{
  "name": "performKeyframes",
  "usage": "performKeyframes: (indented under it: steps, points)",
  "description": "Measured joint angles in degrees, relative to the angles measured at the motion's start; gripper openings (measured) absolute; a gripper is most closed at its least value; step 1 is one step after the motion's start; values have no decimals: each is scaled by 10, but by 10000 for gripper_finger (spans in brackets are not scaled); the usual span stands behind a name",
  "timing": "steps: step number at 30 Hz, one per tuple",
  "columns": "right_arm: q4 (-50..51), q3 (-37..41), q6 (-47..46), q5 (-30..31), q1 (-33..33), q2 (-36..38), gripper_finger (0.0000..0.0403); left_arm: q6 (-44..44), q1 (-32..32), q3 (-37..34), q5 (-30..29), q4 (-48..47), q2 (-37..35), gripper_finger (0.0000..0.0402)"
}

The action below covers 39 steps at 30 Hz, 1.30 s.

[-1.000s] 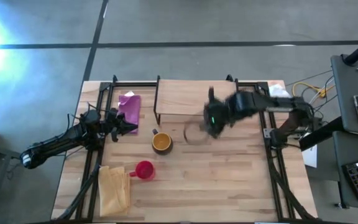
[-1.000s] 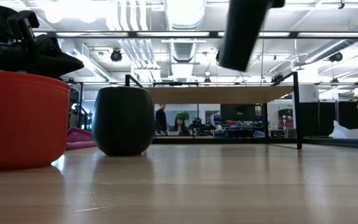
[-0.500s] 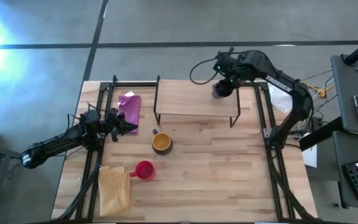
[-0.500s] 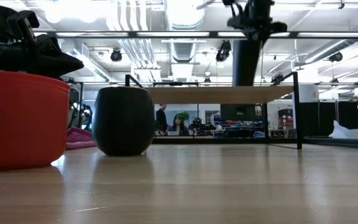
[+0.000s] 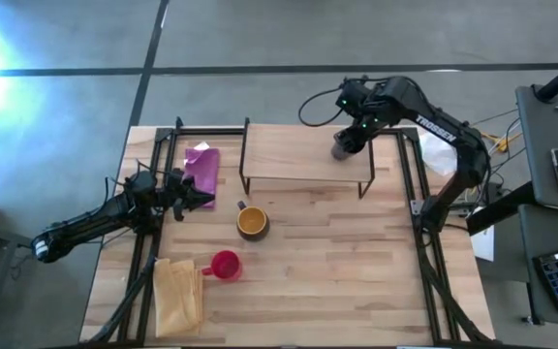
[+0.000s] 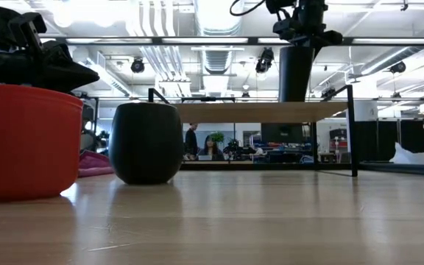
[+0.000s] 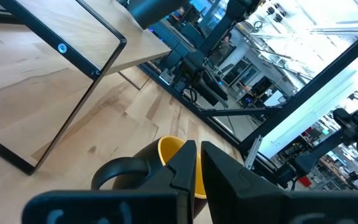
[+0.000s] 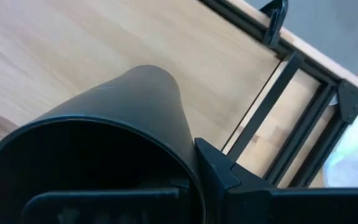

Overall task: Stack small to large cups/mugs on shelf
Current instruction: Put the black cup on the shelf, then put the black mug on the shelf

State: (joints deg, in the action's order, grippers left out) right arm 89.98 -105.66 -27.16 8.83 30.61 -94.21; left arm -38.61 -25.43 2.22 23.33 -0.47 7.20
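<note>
Three cups in play. We see the right tool clenched on the black cup, upright on the shelf toward its right end, base meeting the board in the low view. Dark mug w/ yellow inside sits on the bench just near of the shelf's left part; red mug nearer, to its left. Left tool waits at bench's left, fingers pressed together, holding nothing.

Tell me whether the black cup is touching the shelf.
Touching: in the low view the black cup stands with its base on the shelf, no gap, right gripper gripping its rim.
</note>
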Motion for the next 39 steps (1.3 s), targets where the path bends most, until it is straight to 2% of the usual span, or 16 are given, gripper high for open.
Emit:
performKeyframes:
  steps: [4, 11, 24, 32, 39]
  points:
    - [-1, 15, -10, -28, 1, 5, 9, 0, 0, 0, 0, 0, 0, 10]
    - [-2, 36, 7, -12, 1, 17, 12, 0, 0, 0, 0, 0, 0, 10]
    - [1, 39, -1, -13, -3, 77, 100, 0, 0, 0, 0, 0, 0, 10]
    - [-26, 38, -26, -13, -19, 116, 117, 0, 0, 0, 0, 0, 0, 10]
    - [-75, 38, -29, -13, -40, 147, 116, 0, 0, 0, 0, 0, 0, 10]
